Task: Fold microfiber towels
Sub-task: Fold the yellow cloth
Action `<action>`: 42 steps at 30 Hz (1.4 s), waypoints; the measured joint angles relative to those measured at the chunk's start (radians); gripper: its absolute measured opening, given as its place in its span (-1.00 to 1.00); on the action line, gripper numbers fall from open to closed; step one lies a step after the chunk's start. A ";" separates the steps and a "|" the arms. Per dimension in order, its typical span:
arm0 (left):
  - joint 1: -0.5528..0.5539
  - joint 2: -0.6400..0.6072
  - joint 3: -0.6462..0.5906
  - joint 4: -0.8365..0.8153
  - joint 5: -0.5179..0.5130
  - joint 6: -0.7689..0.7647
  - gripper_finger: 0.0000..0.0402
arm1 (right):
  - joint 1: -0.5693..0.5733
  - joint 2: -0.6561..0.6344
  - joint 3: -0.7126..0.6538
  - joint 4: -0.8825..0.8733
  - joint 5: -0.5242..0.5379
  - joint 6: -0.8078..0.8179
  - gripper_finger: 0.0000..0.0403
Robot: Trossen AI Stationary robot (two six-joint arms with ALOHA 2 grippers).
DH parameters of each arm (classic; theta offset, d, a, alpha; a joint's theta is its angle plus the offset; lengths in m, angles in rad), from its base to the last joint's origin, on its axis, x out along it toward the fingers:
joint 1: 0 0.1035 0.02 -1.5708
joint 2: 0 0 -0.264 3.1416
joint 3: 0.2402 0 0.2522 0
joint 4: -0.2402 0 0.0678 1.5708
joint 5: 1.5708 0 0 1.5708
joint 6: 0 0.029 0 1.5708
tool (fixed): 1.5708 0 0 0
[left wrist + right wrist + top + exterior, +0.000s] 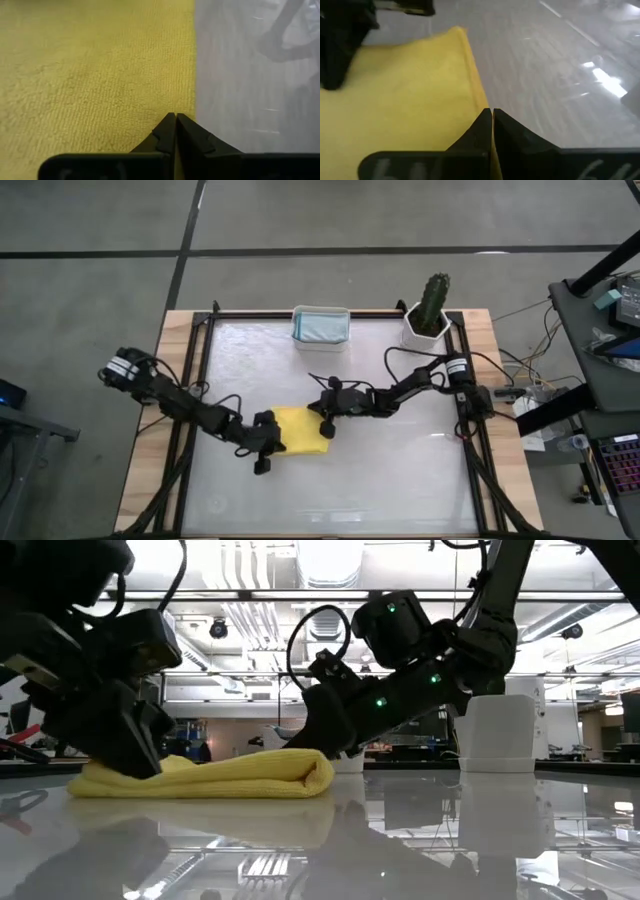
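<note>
Yellow towel [301,432] is lying mid-table (folded over). Left gripper [266,442] is pinching shut on its left edge, right gripper [327,423] is clamping shut on its right edge. White tub [321,326] is sitting beyond the towel, holding blue-grey cloth [320,328].

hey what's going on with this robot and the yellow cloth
Two robot arms are working on a yellow towel that lies folded over in the middle of the table. The left tool is shut on the towel's edge at one side, and the right tool is shut on its edge at the other side. A white tub holding a pale blue cloth and a potted cactus sit at the table's far edge.
</note>
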 joint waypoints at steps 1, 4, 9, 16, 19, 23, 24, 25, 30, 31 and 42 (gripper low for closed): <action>0.000 0.007 0.000 0.006 0.014 -0.010 -0.99 | 0.000 0.000 -0.004 -0.001 0.007 -0.005 -0.96; 0.000 0.010 0.001 -0.002 0.039 -0.029 -0.99 | -0.001 0.000 -0.006 -0.018 0.025 -0.020 -0.96; 0.000 0.002 0.000 -0.021 0.042 -0.037 -0.99 | -0.005 0.000 -0.013 -0.035 0.047 -0.040 -0.96; 0.000 -0.037 0.000 -0.052 0.047 -0.037 -0.99 | -0.001 -0.052 -0.016 -0.040 0.050 -0.055 -0.96; 0.000 -0.077 -0.001 -0.075 0.047 -0.037 -0.99 | 0.013 -0.089 -0.016 -0.078 0.049 -0.057 -0.96; 0.000 -0.153 -0.001 -0.105 0.046 -0.034 -0.99 | 0.041 -0.143 -0.016 -0.133 0.047 -0.054 -0.96; 0.000 -0.171 -0.001 -0.121 0.046 -0.034 -0.99 | 0.050 -0.153 -0.016 -0.150 0.046 -0.051 -0.96; 0.000 -0.193 -0.001 -0.147 0.046 -0.033 -0.99 | 0.059 -0.160 -0.016 -0.156 0.041 -0.046 -0.96; -0.005 -0.263 -0.002 -0.252 0.047 -0.036 -0.99 | 0.123 -0.163 -0.016 -0.157 -0.016 -0.002 -0.96; -0.007 -0.265 -0.002 -0.258 0.047 -0.036 -0.99 | 0.137 -0.161 -0.016 -0.152 -0.017 0.002 -0.96; -0.008 -0.182 -0.019 -0.258 0.070 -0.032 -0.99 | 0.244 -0.082 -0.014 -0.061 -0.004 0.041 -0.96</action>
